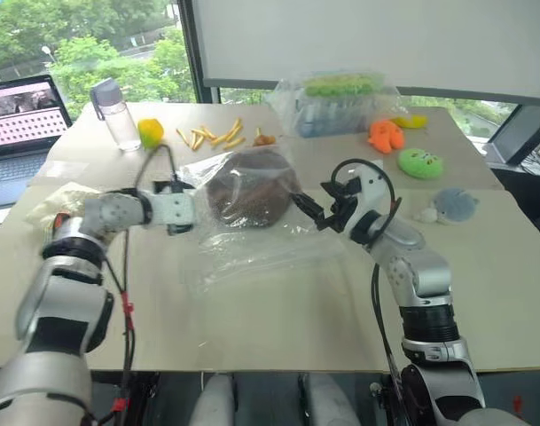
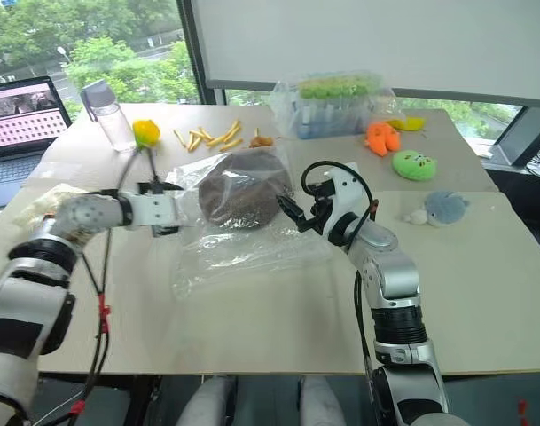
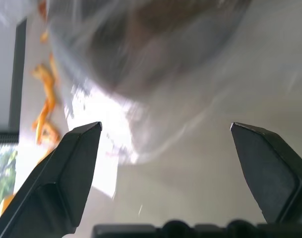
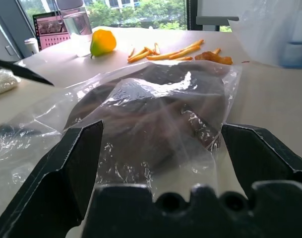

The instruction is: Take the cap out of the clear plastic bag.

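The dark brown cap [image 1: 250,197] lies inside the clear plastic bag [image 1: 252,257] at the middle of the table, and the bag's loose crinkled part spreads toward me. My left gripper [image 1: 188,209] hangs open at the bag's left edge, pointing at it, with nothing between its fingers [image 3: 81,148]. On the cap's right side my right gripper [image 1: 316,202] is also open, close to the bag. In the right wrist view the bagged cap [image 4: 151,114] sits just beyond the spread fingers [image 4: 250,148].
Behind the bag lie yellow fries [image 1: 212,136], a yellow-green toy fruit [image 1: 151,131], a bottle [image 1: 114,114] and a bulkier clear bag [image 1: 336,105]. Orange [image 1: 387,135], green [image 1: 420,163] and grey [image 1: 451,206] plush toys sit at the right. A laptop [image 1: 21,120] and a white packet [image 1: 61,200] are at the left.
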### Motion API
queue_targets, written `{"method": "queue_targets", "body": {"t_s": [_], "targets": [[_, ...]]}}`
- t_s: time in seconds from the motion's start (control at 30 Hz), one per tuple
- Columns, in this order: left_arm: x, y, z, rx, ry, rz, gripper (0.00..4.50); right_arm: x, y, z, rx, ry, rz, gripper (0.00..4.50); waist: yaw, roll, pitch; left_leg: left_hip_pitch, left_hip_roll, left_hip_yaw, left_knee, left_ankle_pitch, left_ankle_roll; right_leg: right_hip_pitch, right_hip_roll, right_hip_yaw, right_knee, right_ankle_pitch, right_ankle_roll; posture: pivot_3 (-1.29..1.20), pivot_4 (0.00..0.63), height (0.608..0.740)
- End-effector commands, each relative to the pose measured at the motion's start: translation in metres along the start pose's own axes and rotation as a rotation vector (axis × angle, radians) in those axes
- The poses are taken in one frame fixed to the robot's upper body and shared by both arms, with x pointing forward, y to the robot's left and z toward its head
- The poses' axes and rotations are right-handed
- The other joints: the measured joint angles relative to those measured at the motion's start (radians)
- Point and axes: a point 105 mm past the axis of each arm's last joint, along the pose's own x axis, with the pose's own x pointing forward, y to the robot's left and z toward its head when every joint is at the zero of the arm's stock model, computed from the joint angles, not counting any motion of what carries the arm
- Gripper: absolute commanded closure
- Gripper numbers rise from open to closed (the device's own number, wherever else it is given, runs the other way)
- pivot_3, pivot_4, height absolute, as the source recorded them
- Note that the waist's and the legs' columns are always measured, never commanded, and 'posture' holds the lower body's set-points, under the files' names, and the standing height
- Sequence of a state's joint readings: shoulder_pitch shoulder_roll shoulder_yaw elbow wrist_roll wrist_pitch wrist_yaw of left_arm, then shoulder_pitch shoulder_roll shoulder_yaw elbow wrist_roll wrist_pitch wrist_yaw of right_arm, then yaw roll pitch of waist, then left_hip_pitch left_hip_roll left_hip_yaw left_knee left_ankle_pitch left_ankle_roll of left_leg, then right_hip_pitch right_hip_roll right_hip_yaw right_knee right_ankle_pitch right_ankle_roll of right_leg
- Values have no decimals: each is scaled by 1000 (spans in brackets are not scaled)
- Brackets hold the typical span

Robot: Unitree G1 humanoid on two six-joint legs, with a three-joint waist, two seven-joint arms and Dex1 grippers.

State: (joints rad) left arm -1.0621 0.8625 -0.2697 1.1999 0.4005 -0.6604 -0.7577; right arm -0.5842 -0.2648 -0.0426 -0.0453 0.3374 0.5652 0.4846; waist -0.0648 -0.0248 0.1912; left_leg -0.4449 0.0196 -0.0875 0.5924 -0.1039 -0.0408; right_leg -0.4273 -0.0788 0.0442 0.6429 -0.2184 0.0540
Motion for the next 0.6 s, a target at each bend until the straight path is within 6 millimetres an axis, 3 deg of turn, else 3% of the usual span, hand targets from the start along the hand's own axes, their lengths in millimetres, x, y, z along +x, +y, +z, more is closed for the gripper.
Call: {"method": "queue_targets", "body": {"t_s": [0.03, 0.1, 0.17, 0.27, 0.4, 0.6], "targets": [[-39, 47, -2, -16, 11, 114, 27, -3, 14, 26, -52, -70, 87, 0, -1, 0, 0, 0, 0, 0, 0, 0, 0, 0, 0, 0, 0, 0, 0, 0, 150, 740], [-49, 58, 7, -25, -32, 124, 27, -5, 16, 28, -67, -62, 118, 0, 6, 0, 0, 0, 0, 0, 0, 0, 0, 0, 0, 0, 0, 0, 0, 0, 150, 740], [-48, 60, 31, -69, -147, 91, 27, -12, 21, 25, -88, -14, 179, 0, 18, 0, 0, 0, 0, 0, 0, 0, 0, 2, -1, -1, -1, 0, 0, 0, 150, 740], [-41, 44, 75, -150, -342, -32, 27, -25, 31, 13, -57, 83, 266, 0, 34, 0, 0, -1, 0, 1, 1, 0, 0, 3, -3, -2, -1, -1, -2, 0, 150, 740], [-44, -4, 137, -370, -536, -387, 27, -46, 41, 6, -131, 163, 344, 0, 26, 0, 0, -1, 0, 2, 2, 0, 0, 4, -4, -2, 0, -1, -2, 0, 150, 740], [-43, -28, 158, -457, -556, -569, 27, -73, 58, 11, -85, 190, 436, 0, 4, 0, 0, 2, 4, 2, 2, 0, 0, 4, 1, -1, 3, -4, -3, 0, 150, 740]]}}
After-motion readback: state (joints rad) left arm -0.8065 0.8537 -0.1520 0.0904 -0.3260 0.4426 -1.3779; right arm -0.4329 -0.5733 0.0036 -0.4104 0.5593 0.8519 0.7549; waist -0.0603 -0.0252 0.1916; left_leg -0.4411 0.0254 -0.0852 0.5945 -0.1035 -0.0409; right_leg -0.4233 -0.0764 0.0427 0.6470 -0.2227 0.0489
